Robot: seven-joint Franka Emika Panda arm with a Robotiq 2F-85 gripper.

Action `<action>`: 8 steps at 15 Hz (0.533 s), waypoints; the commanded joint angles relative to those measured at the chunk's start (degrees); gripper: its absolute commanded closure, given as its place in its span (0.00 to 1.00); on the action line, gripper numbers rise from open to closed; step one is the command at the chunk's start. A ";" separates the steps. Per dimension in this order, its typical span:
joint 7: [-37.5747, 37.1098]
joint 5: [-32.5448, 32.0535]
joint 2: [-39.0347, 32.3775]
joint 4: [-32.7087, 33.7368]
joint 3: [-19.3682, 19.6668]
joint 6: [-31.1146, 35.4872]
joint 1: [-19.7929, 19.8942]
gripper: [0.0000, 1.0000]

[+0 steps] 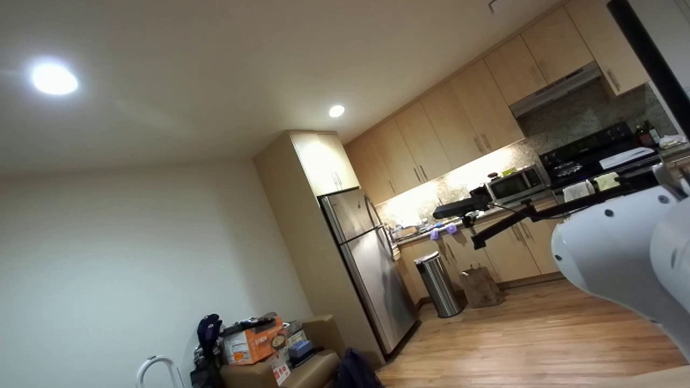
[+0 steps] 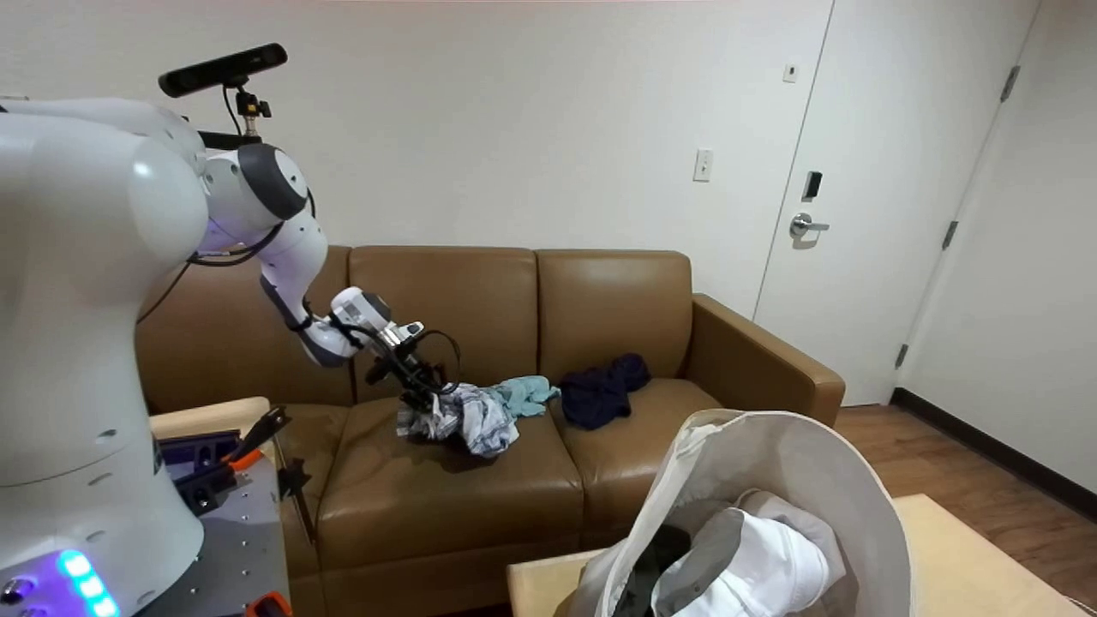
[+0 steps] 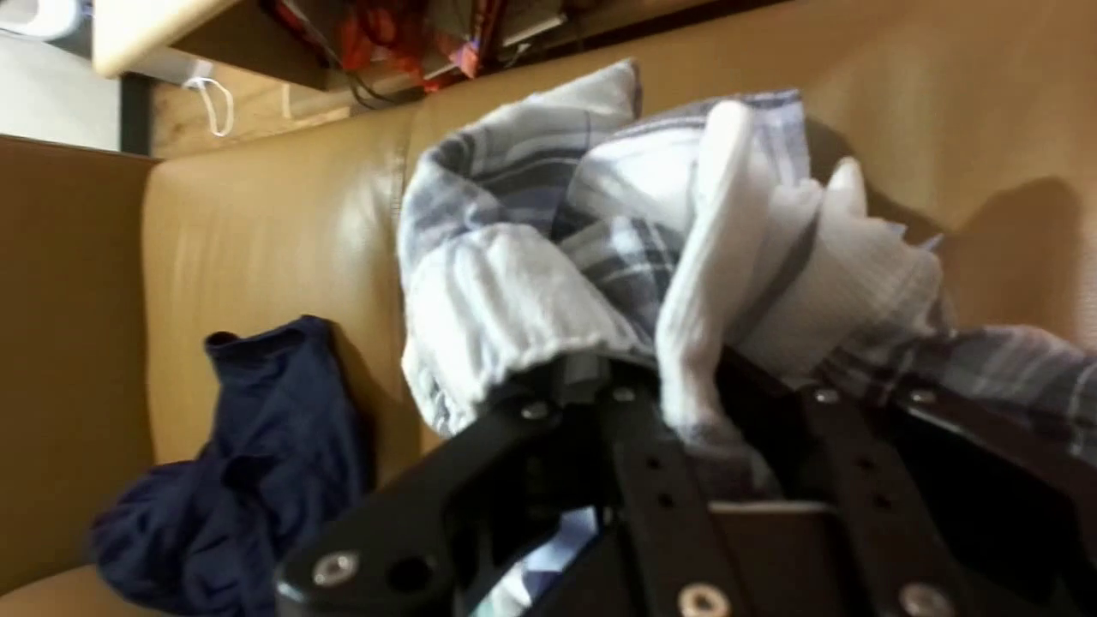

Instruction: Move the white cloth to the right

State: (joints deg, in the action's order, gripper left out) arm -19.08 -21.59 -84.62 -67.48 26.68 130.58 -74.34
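Note:
The white cloth (image 2: 487,422) has a grey-blue plaid pattern and lies bunched over the middle seat of the brown sofa in an exterior view. A dark shadow shows under its front edge. In the wrist view the cloth (image 3: 518,291) fills the middle, with white folds and plaid parts. My gripper (image 2: 420,396) points down into the cloth's left end. In the wrist view a white fold runs between the fingers of the gripper (image 3: 690,377), which close on it from both sides. The fingertips are partly hidden by cloth.
A teal cloth (image 2: 524,394) touches the white cloth's right side. A navy cloth (image 2: 600,394) lies farther right on the sofa (image 2: 446,497), before its armrest (image 2: 767,360). A fabric basket (image 2: 874,514) holding clothes stands on a wooden table (image 2: 986,557) in front.

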 commanded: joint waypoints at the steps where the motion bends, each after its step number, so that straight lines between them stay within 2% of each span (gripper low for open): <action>1: -4.56 -2.22 0.33 0.38 6.85 -4.66 -2.86 0.89; 3: -5.52 -4.07 0.11 0.54 9.80 -6.99 -3.43 0.89; 5: -7.16 -8.65 0.11 0.04 10.89 -9.07 -2.85 0.89; 7: -9.66 -14.36 0.10 -0.02 10.66 -12.33 -1.43 0.89; 8: -10.95 -14.30 0.08 0.93 9.02 -15.91 0.02 0.89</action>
State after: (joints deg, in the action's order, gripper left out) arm -25.62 -31.73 -84.55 -66.91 36.78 121.18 -75.89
